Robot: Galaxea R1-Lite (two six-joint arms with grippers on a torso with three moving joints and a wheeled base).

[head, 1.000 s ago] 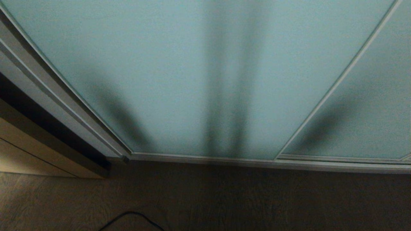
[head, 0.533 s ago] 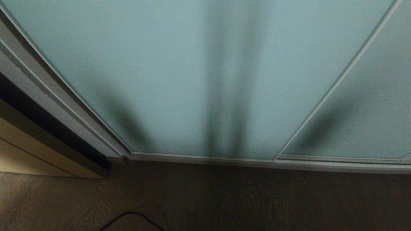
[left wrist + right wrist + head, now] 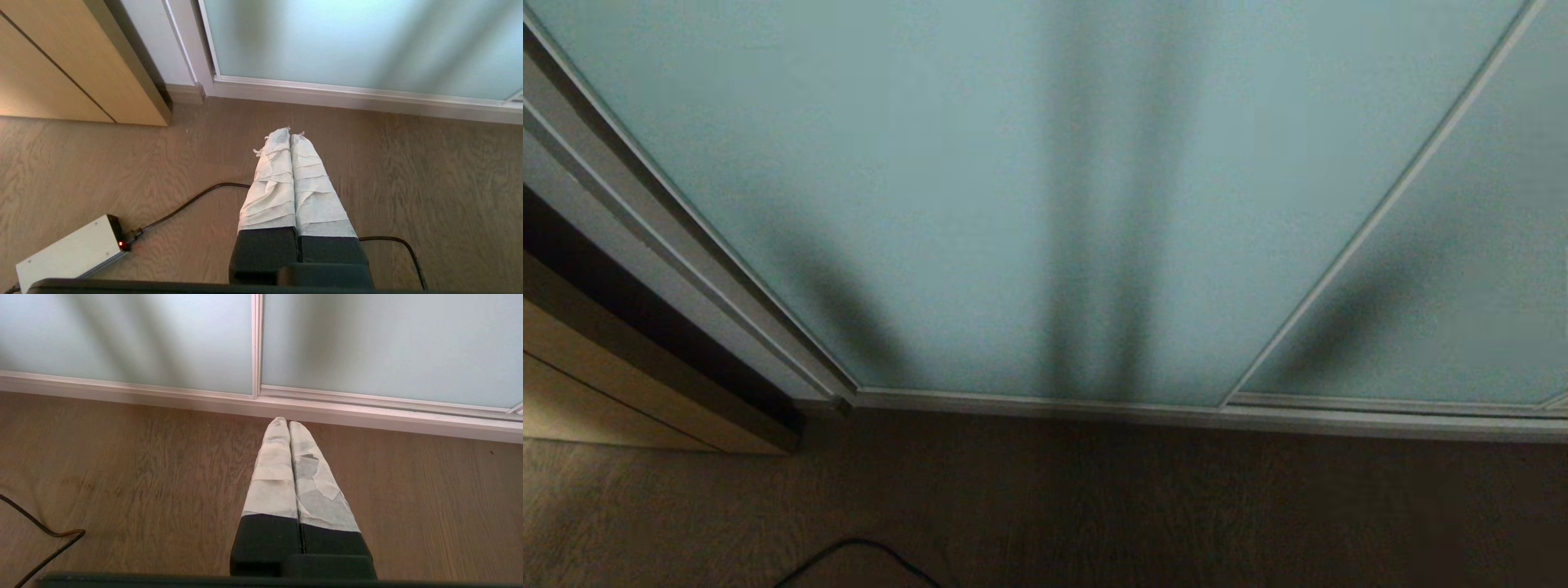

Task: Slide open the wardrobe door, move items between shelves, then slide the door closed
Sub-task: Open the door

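The sliding wardrobe door (image 3: 980, 188) is a frosted pale blue-green glass panel in a slim silver frame; it stands closed and fills the head view. It also shows in the left wrist view as the sliding wardrobe door (image 3: 347, 45) and in the right wrist view as the sliding wardrobe door (image 3: 135, 339). The items and the shelves are hidden behind it. My left gripper (image 3: 290, 132) hangs over the wooden floor short of the door's bottom rail, its tape-wrapped fingers pressed together, empty. My right gripper (image 3: 284, 421) is also shut and empty, pointing at the joint between two glass panels.
A beige wooden panel (image 3: 596, 384) stands left of the wardrobe frame. A second glass panel (image 3: 1462, 286) lies to the right. On the floor are a white power box (image 3: 69, 253) with a red light and a black cable (image 3: 184, 206). Another cable (image 3: 45, 535) lies on the floor left of the right gripper.
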